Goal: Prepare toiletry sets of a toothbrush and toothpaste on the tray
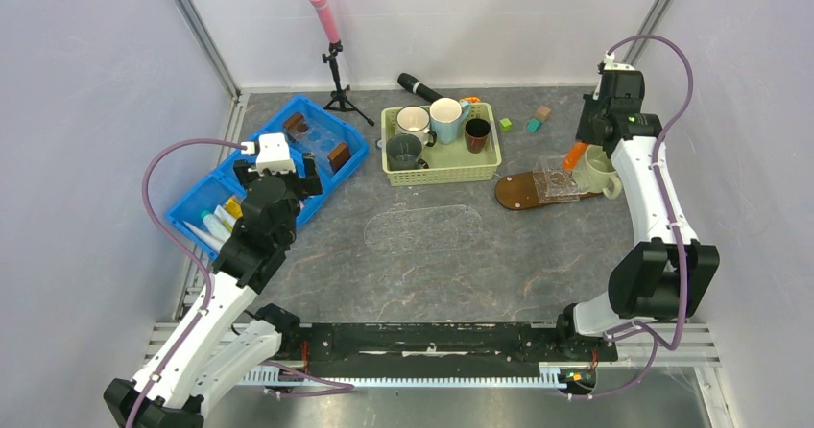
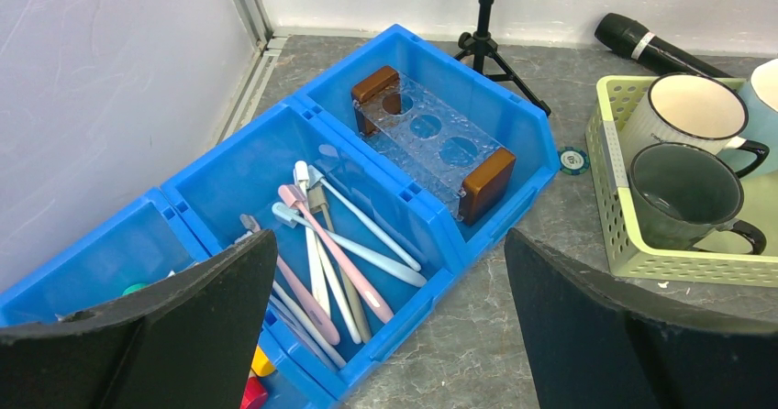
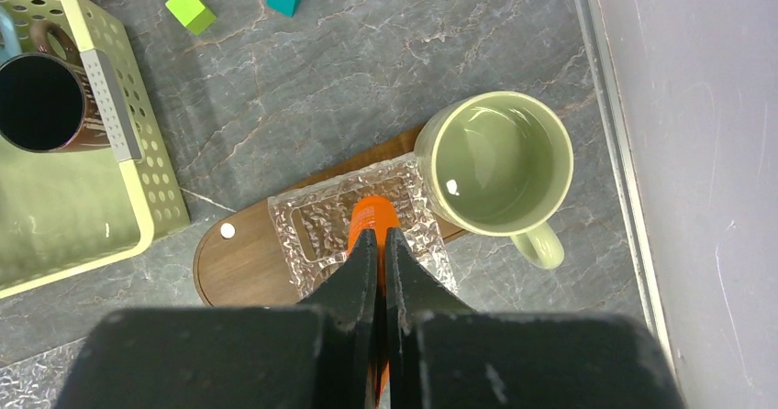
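Grey marbled desk [image 1: 317, 284], white walls on three sides. The tray [image 3: 237, 270] lies far right, just beside the pale green basket [image 1: 442, 167], with a clear textured dish [image 3: 312, 226] on it and a green mug [image 3: 495, 163] at its right end. I cannot tell whether the mug's base sits on the wood or only beside it.

My right jaws are pinched almost shut on an orange toothpaste [image 3: 372, 216] tube, cap end pointing down over the dish. From the wrist camera the jaws hide the rest of the tube, and I can't tell whether the tip touches the dish. Any print on it is hidden.

My left jaws hang wide apart with nothing in them, above the blue bin [image 2: 429, 209] at the far left. Its middle compartment holds a heap of toothbrushes [image 2: 341, 255], pale blue, pink and white. The far one holds a clear rack [image 2: 431, 138] with brown wooden ends. The near compartment is mostly blocked by my left finger. From overhead I make out more coloured tubes [image 1: 222, 219] there, too small to read.

A small round token [image 2: 572, 160] by the bin has markings I can't read. A black microphone [image 2: 642, 47] lies behind the basket, its end hidden by it.
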{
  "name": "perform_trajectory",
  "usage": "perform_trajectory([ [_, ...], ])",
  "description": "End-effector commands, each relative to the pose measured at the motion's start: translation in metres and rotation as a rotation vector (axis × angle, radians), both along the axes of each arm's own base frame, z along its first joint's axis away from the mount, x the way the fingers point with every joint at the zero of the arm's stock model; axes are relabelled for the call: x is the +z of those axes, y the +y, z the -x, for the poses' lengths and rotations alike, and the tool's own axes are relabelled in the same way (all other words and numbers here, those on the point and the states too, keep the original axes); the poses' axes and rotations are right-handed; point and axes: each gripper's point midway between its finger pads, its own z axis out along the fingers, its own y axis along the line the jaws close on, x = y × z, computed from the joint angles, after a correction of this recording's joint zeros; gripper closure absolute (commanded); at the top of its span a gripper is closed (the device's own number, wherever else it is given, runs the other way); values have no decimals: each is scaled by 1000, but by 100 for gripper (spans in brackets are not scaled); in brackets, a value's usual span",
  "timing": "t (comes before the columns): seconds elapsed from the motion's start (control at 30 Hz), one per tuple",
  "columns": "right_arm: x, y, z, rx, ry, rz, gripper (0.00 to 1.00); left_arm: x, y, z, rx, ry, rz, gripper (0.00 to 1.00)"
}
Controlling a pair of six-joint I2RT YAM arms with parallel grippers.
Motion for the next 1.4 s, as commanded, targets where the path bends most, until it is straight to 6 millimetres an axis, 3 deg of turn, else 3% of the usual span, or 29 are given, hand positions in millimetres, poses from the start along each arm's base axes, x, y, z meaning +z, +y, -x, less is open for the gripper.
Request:
perform_trajectory([
  [0.0, 27, -2, 3, 4, -68, 14, 100, 7, 0, -3, 6, -35, 27, 0],
  [0.4, -2, -7, -19, -19, -38, 13, 100, 7, 0, -2, 8, -35, 24, 0],
  [0.93, -46, -15, -25, -49, 25, 25, 100, 7, -1, -3, 3, -32, 21, 0],
  [1.37, -63, -19, -31, -62, 56, 35, 100, 7, 0, -2, 4, -34, 19, 0],
])
